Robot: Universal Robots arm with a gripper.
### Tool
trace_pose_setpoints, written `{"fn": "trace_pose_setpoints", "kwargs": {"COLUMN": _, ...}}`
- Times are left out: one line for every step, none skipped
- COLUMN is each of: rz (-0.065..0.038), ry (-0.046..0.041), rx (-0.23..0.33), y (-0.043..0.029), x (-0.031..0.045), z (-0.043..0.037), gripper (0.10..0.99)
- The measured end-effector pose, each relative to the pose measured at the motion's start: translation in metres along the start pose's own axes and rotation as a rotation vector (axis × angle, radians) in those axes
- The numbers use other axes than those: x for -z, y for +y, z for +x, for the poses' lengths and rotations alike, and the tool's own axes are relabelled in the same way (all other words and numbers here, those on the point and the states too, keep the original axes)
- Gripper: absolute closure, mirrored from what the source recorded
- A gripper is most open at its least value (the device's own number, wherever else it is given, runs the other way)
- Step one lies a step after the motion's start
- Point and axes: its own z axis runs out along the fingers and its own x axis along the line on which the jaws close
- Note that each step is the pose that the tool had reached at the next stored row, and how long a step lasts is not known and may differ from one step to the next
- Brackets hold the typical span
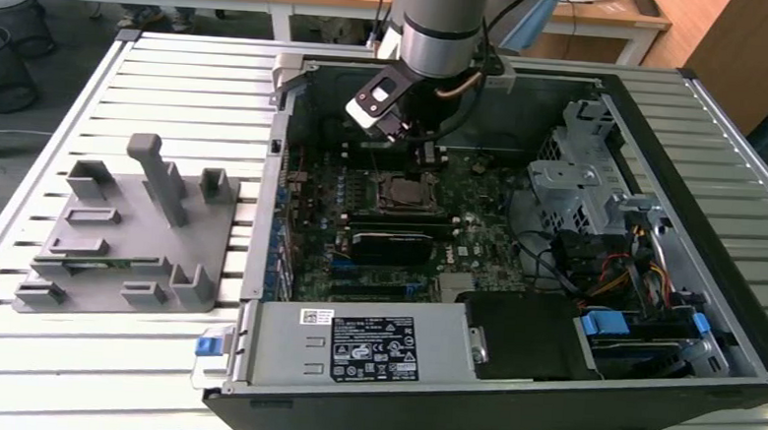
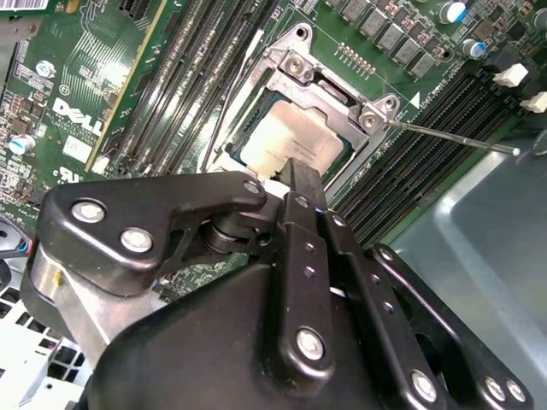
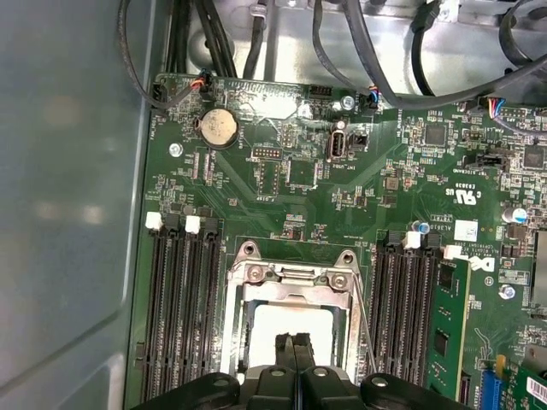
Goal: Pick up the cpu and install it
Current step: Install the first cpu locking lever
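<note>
The cpu (image 2: 291,141), a flat square chip with a pale silver top, lies in the motherboard socket inside its metal frame (image 2: 295,64); in the first wrist view the cpu (image 3: 282,320) shows within the same frame (image 3: 295,275). My gripper (image 2: 297,175) hangs just above the chip, its two thin black fingers pressed together with nothing between them. They hide part of the chip in both wrist views, gripper (image 3: 296,343). In the exterior view the gripper (image 1: 407,142) hovers over the socket (image 1: 403,191) in the open computer case. A thin lever rod (image 2: 453,137) sticks out beside the frame.
Memory slots (image 3: 184,299) flank the socket, and one green memory module (image 3: 444,316) is seated. Cables (image 3: 385,51) run along the case wall. A grey fixture block (image 1: 134,231) stands on the slatted table at the exterior view's left. Drive cages (image 1: 583,186) fill the case's right side.
</note>
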Motion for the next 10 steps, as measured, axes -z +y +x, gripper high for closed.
{"fn": "trace_pose_setpoints", "kwargs": {"rz": 0.0, "ry": -0.0002, "rx": 0.0, "y": 0.0, "x": 0.0005, "z": 0.0, "gripper": 0.98}}
{"fn": "trace_pose_setpoints", "kwargs": {"rz": 0.0, "ry": -0.0002, "rx": 0.0, "y": 0.0, "x": 0.0011, "z": -0.0001, "gripper": 0.98}}
{"fn": "trace_pose_setpoints", "kwargs": {"rz": 0.0, "ry": -0.0002, "rx": 0.0, "y": 0.0, "x": 0.002, "z": -0.0001, "gripper": 0.98}}
{"fn": "trace_pose_setpoints", "kwargs": {"rz": 0.0, "ry": -0.0002, "rx": 0.0, "y": 0.0, "x": 0.0026, "z": 0.0, "gripper": 0.98}}
{"fn": "trace_pose_setpoints", "kwargs": {"rz": 0.0, "ry": -0.0001, "rx": 0.0, "y": 0.0, "x": 0.0028, "z": 0.0, "gripper": 0.98}}
{"fn": "trace_pose_setpoints", "kwargs": {"rz": 0.0, "ry": -0.0001, "rx": 0.0, "y": 0.0, "x": 0.0031, "z": 0.0, "gripper": 0.98}}
{"fn": "trace_pose_setpoints", "kwargs": {"rz": 0.0, "ry": -0.0002, "rx": 0.0, "y": 0.0, "x": 0.0036, "z": 0.0, "gripper": 0.98}}
{"fn": "trace_pose_setpoints", "kwargs": {"rz": 0.0, "ry": -0.0001, "rx": 0.0, "y": 0.0, "x": 0.0039, "z": 0.0, "gripper": 0.98}}
{"fn": "trace_pose_setpoints", "kwargs": {"rz": 0.0, "ry": 0.0, "rx": 0.0, "y": 0.0, "x": 0.004, "z": 0.0, "gripper": 0.98}}
{"fn": "trace_pose_setpoints", "kwargs": {"rz": 0.0, "ry": 0.0001, "rx": 0.0, "y": 0.0, "x": 0.0041, "z": 0.0, "gripper": 0.98}}
